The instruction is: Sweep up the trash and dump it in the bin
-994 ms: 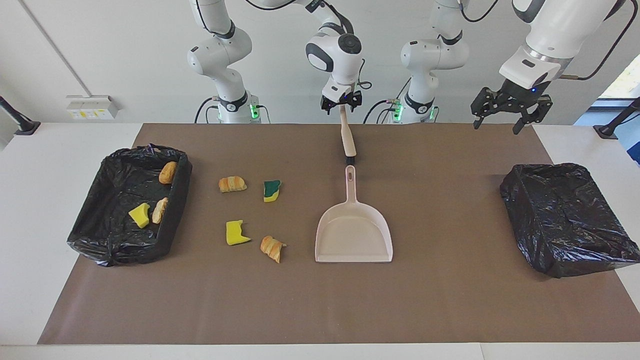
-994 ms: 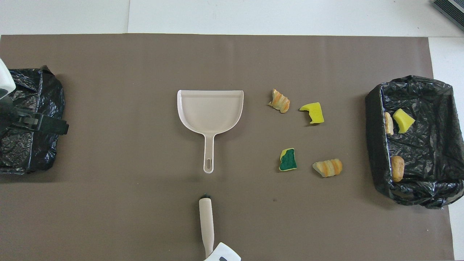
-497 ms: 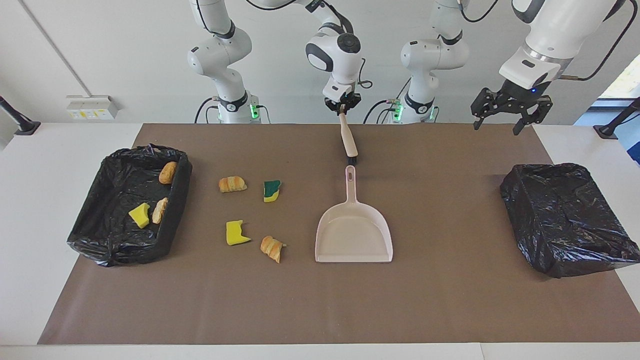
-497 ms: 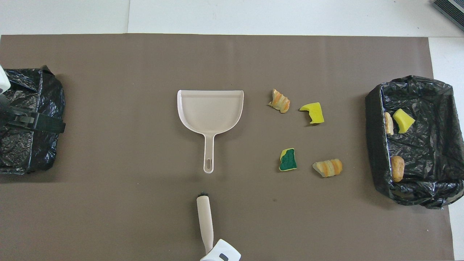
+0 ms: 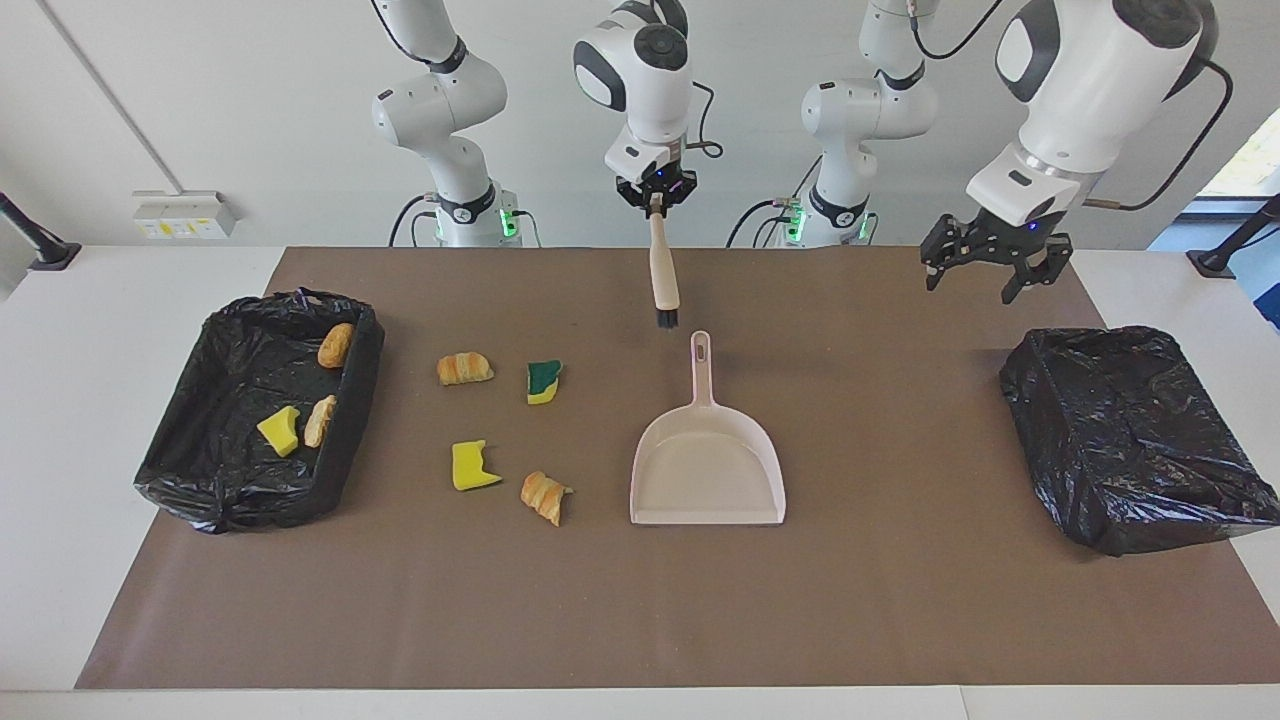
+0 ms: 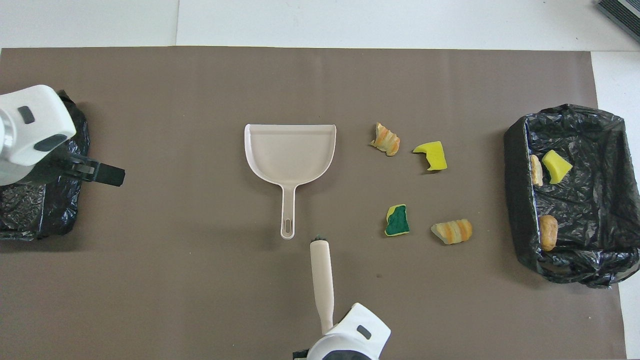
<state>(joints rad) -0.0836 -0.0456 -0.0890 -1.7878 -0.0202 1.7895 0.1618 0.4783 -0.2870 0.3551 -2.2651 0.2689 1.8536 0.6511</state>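
Facing view: the right pincer (image 5: pixel 655 196) is clamped on the handle end of the beige brush (image 5: pixel 662 275), which hangs bristles-down in the air above the brown mat (image 5: pixel 900 600), over a spot near the tip of the beige dustpan's (image 5: pixel 707 465) handle. Four trash scraps (image 5: pixel 465 368) lie on the mat between the dustpan and the black-lined bin (image 5: pixel 350 400) at the right arm's end of the tabletop; three more sit inside it. The left pincer (image 5: pixel 985 265) hangs spread and empty near the other black-bagged bin (image 5: pixel 1135 440).
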